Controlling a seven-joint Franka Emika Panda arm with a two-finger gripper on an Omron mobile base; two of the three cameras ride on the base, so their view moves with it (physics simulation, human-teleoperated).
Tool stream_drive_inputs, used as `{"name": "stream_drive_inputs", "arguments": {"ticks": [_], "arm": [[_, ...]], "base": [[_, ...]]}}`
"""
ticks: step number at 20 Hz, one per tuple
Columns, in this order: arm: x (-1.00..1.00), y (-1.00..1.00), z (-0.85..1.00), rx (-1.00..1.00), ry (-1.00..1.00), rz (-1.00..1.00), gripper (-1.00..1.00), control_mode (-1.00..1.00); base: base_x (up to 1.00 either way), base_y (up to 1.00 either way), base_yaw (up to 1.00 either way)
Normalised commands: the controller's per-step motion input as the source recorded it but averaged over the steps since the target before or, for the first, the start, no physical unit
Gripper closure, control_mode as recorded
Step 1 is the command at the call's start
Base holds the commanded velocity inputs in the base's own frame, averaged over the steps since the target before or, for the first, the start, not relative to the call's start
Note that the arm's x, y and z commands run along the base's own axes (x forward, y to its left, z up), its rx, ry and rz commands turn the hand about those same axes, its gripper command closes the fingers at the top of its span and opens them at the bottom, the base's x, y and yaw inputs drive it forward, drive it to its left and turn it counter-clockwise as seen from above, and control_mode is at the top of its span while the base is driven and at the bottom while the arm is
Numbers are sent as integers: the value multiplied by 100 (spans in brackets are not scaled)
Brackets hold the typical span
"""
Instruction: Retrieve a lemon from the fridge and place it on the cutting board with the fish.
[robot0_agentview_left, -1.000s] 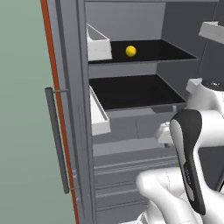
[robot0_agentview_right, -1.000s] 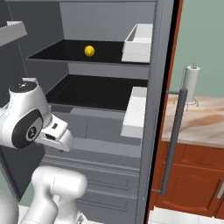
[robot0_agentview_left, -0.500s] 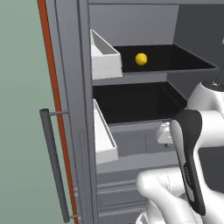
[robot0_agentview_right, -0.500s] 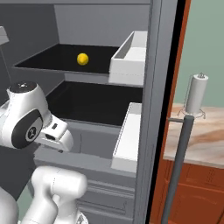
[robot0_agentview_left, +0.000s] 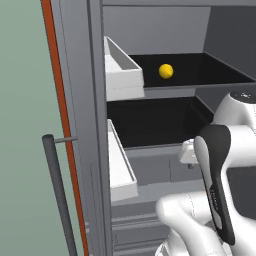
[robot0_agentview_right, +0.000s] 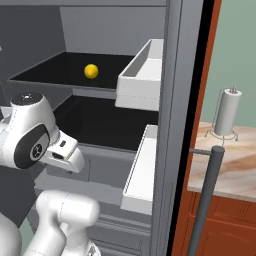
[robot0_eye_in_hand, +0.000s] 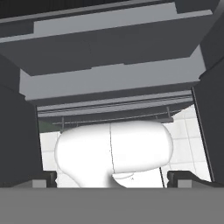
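Observation:
The lemon (robot0_agentview_left: 166, 71) (robot0_agentview_right: 91, 71), small and bright yellow, lies on the upper black shelf of the open fridge (robot0_agentview_left: 150, 35) (robot0_agentview_right: 110, 30), toward the front. My arm is folded low in front of the lower shelf, well below and in front of the lemon. In the hand view my gripper (robot0_eye_in_hand: 113, 178) points down at the fridge's lower drawers and the floor. Its dark fingertips (robot0_eye_in_hand: 43, 178) stand wide apart, open, with nothing between them. The cutting board and the fish are out of view.
White door bins (robot0_agentview_left: 120, 70) (robot0_agentview_right: 142, 75) jut out beside both shelves on the open doors. Long bar handles (robot0_agentview_left: 57, 195) (robot0_agentview_right: 207, 200) stand on the door fronts. To the right, a paper towel roll (robot0_agentview_right: 229, 111) stands on a marble-topped counter (robot0_agentview_right: 235, 167).
The whole picture has shifted and grown: the base has driven closer to the fridge. The arm keeps its folded pose and the jaws stay open. The lemon has not moved on its shelf.

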Motion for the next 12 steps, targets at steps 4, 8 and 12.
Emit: {"name": "stream_drive_inputs", "arguments": {"ticks": [4, 8, 12], "arm": [[0, 0, 0, 0, 0, 0, -100, 100], [5, -1, 0, 0, 0, 1, -100, -100], [9, 0, 13, 0, -6, 10, -100, -100]], "base": [[38, -18, 4], [4, -3, 0], [0, 0, 0]]}}
